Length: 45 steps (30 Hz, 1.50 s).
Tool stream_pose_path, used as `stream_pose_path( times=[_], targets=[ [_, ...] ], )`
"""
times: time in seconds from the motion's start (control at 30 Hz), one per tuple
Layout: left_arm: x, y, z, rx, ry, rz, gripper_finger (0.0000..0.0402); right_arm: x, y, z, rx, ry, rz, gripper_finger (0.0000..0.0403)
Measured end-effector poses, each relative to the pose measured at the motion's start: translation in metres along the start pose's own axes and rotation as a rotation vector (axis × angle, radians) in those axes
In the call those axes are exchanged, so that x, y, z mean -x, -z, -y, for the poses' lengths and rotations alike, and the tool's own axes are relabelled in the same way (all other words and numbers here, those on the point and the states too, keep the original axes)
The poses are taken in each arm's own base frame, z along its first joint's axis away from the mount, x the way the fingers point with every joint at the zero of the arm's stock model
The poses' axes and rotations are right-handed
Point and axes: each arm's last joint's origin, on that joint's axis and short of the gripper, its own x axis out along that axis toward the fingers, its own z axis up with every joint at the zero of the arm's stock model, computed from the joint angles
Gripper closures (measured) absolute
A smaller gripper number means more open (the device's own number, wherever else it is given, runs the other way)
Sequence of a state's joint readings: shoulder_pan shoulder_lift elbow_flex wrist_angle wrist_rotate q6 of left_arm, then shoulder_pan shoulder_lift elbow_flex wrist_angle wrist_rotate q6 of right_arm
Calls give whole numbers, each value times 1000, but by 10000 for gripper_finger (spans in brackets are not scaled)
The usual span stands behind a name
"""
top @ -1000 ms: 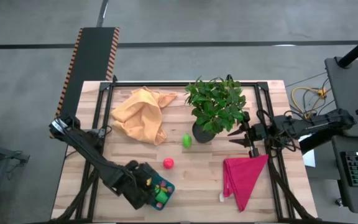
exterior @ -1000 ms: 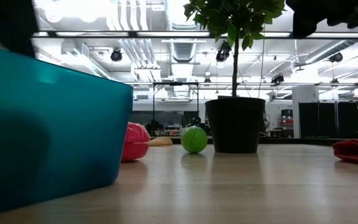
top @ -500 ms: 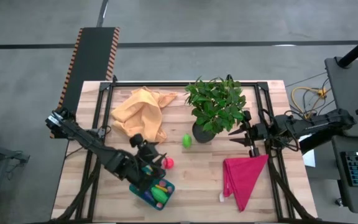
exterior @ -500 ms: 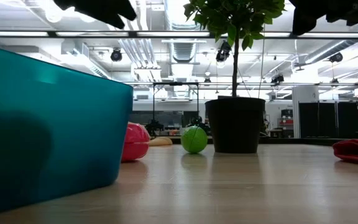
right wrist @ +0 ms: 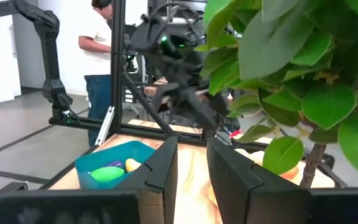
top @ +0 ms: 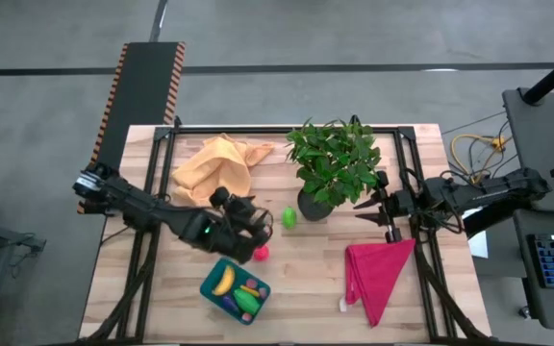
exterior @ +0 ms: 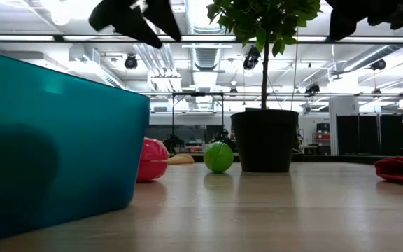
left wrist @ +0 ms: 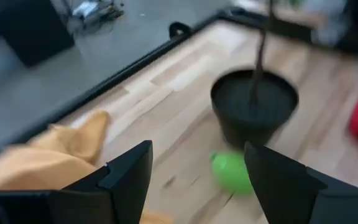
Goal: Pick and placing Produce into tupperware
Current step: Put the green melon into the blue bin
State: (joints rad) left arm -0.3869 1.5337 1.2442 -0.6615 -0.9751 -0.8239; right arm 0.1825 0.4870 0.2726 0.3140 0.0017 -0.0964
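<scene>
Wooden table (top: 306,279); near edge, teal tupperware (top: 234,288) holds banana (top: 222,280) and other toy produce; left gripper (top: 258,229) above red fruit (top: 261,253), fingers apart, empty; green fruit (top: 289,217) beside plant pot (top: 314,204); right gripper (top: 365,206) narrowly parted, empty.

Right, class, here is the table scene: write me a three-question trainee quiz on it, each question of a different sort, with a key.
1. True or false: the banana lies inside the teal tub.
2. Which produce is on the bare table nearest the plant pot? A) the green ball B) the pink-red ball C) the banana
3. Fill in: the left hand hangs above the table with its fingers ____ and nothing between them.

Key
1. True.
2. A, the green ball lies just beside the pot.
3. Open; the left wrist view shows only table and the green ball in the gap.
</scene>
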Motion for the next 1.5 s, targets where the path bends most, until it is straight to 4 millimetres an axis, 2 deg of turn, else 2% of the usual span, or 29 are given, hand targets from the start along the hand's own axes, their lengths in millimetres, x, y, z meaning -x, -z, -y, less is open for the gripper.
stream_pose_path(
  times=[0.1,0.27,0.53,0.8,1.0,1.17,1.33,1.5],
  targets=[
    [-12,-6,-3,50,6,-6,162,0,1,0,-13,-1,-11,322],
    [-22,-16,-3,-124,51,3,162,0,1,0,-10,-1,-11,316],
    [-23,-29,5,-274,91,108,162,0,4,0,-44,-3,-42,319],
    [-33,-27,0,-82,90,84,162,0,8,-1,-76,-6,-85,318],
    [-55,-9,4,-96,52,94,157,1,10,-1,-72,-9,-102,301],
    [-71,2,8,-149,0,75,125,1,10,-1,-62,-17,-105,282],
    [-79,6,10,13,4,60,79,1,10,-1,-62,-16,-108,263],
    [-83,13,14,243,31,25,75,1,10,-1,-61,-11,-108,250]
  ],
)
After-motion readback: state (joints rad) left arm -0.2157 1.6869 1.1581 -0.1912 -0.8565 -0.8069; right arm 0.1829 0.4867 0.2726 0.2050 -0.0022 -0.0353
